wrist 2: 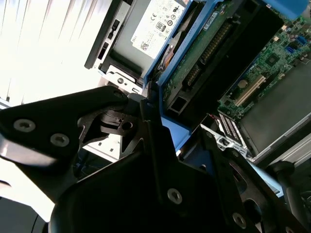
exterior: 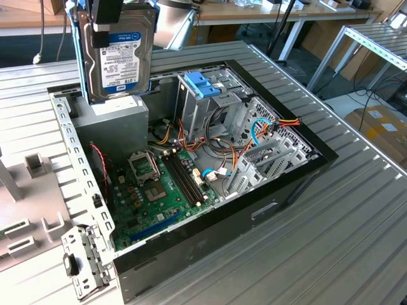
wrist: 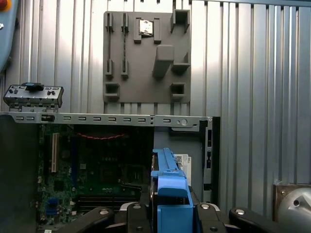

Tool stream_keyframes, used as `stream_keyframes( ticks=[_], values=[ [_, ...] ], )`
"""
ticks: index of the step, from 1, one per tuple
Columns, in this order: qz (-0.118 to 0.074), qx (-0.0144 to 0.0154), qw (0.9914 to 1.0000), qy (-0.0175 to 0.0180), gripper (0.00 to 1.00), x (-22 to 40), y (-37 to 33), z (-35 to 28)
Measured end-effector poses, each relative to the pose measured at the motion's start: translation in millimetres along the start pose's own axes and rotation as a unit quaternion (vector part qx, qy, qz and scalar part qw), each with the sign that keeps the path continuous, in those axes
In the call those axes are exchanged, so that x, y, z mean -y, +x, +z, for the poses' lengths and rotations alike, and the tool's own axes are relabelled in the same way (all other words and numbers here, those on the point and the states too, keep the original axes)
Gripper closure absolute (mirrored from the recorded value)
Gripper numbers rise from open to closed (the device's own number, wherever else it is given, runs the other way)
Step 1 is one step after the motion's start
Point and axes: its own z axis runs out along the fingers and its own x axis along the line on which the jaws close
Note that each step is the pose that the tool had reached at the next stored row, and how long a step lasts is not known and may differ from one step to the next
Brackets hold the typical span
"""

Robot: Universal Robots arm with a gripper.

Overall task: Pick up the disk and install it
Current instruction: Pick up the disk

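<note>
At the far corner of the open computer case in the exterior view, the fingers clamp the disk upright above the power-supply box. In the second wrist view, the disk shows its circuit-board face. In the first wrist view, its blue edge sits between the fingers.

Setting: robotics lab or assembly workshop. Evidence: ribbed aluminium tabletop; opened desktop computer case, motherboard exposed; grey moulded fixture plate; wooden workbenches behind; bare metal rack frame; cardboard boxes on floor.
</note>
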Motion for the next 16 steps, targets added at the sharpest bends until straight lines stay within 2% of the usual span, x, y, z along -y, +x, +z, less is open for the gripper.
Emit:
stream_keyframes(
  ticks=[16],
  values=[
    [0.0, 0.0, 1.0, -0.0001, 0.63, 14.9, 0.3, -0.1]
  ],
)
